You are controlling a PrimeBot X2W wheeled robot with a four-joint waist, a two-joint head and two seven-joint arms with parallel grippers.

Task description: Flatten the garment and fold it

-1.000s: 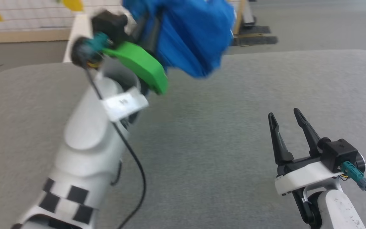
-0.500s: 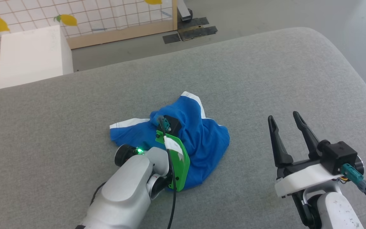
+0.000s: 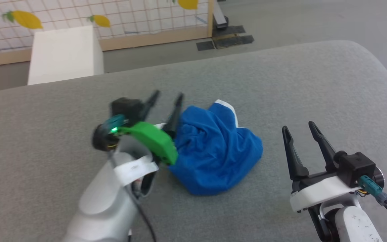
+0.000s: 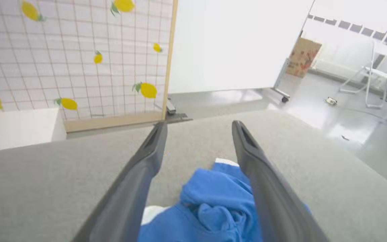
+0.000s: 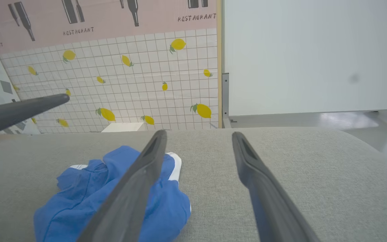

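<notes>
The garment [image 3: 215,151], bright blue shorts with white trim, lies crumpled in a heap on the grey padded table [image 3: 314,87]. My left gripper [image 3: 166,99] hovers open just left of the heap, raised off it, with nothing between its fingers. In the left wrist view the blue cloth [image 4: 210,208] sits below and between the spread fingers [image 4: 139,174]. My right gripper [image 3: 299,129] stands open to the right of the heap, apart from it. The right wrist view has the shorts [image 5: 89,198] at lower left, with the left arm's finger [image 5: 22,109] crossing above them.
A white box [image 3: 64,53] stands beyond the table's far edge at the left. Behind it is a tiled lemon-print panel [image 3: 79,13] with a wooden frame. Grey floor lies beyond the table's rounded right corner [image 3: 375,60].
One second ago my left gripper held the shorts high in the air. It brought them down onto the table, let go and has lifted off to the left, open. The head camera shifted.
</notes>
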